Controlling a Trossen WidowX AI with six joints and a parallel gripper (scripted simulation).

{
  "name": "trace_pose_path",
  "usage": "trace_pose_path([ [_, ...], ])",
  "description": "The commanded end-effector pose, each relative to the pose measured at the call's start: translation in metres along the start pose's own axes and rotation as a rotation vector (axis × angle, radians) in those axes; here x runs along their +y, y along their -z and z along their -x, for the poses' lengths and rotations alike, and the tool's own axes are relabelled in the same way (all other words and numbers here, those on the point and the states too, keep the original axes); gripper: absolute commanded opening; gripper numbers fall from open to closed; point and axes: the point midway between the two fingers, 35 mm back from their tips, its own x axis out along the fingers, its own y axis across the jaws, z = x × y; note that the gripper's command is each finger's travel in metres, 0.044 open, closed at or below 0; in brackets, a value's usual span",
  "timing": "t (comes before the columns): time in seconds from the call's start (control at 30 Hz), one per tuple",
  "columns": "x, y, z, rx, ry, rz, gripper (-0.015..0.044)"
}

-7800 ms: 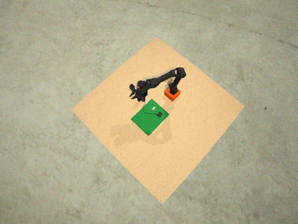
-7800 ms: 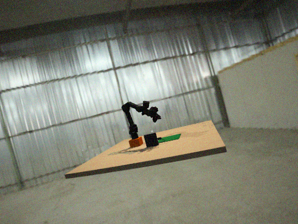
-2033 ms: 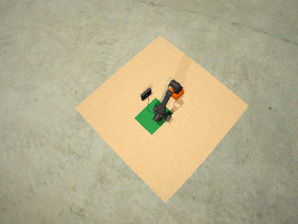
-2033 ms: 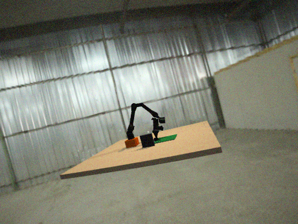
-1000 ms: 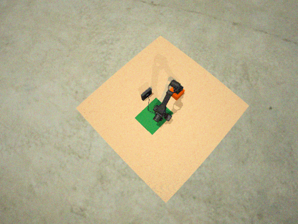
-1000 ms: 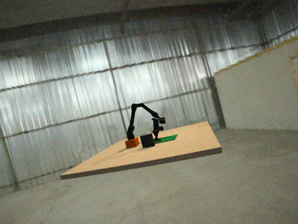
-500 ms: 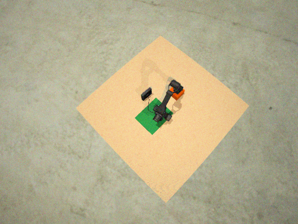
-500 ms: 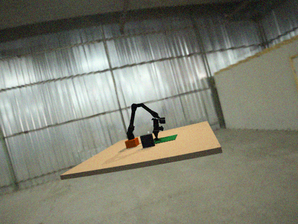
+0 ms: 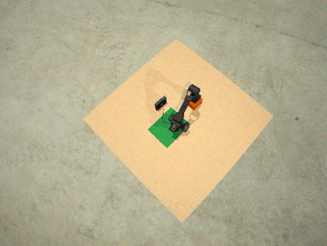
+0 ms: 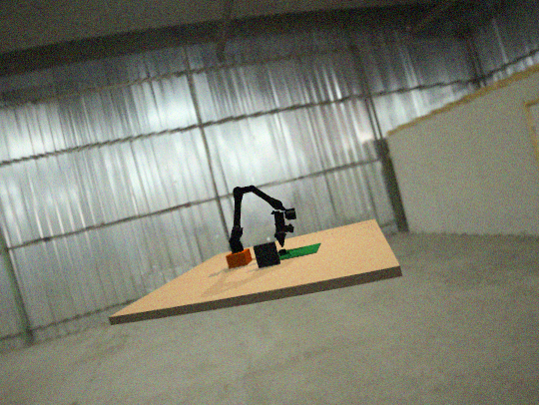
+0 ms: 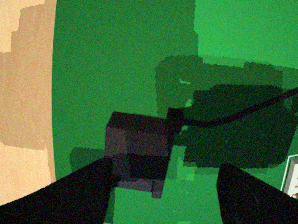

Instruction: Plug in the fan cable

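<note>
The dark plug [image 11: 140, 143] sits on the green board [image 11: 120, 43] [image 9: 160, 134] [image 10: 305, 249], with its black cable [image 11: 233, 116] running off to the right. My gripper [image 11: 165, 172] [image 9: 177, 126] [image 10: 281, 243] hangs low over the board and straddles the plug, half open. The left finger is against the plug's side and green shows between the plug and the right finger. The black fan [image 9: 160, 103] [image 10: 267, 254] stands on the table beside the board. I cannot make out the four-pin header. A small pale part [image 11: 290, 176] shows at the right edge of the wrist view.
The board lies near the middle of a tan table top [image 9: 212, 151] [image 10: 349, 259]. The arm's orange base block [image 9: 195, 104] [image 10: 239, 258] stands behind the board, next to the fan. The board's edge shows along the left side of the wrist view.
</note>
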Motion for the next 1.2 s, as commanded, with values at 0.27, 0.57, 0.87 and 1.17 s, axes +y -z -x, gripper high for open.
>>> trace_pose_path([
  [0.27, 0.0, 0.013, 0.035, -0.132, 0.008, -0.005, 0.0205],
  [0.57, 0.0, 0.008, 0.029, -0.103, 0.004, 0.001, 0.0205],
  [0.87, 0.0, 0.008, 0.029, -0.103, 0.004, 0.001, 0.0205],
  [1.17, 0.0, 0.008, 0.029, -0.103, 0.004, 0.001, 0.0205],
])
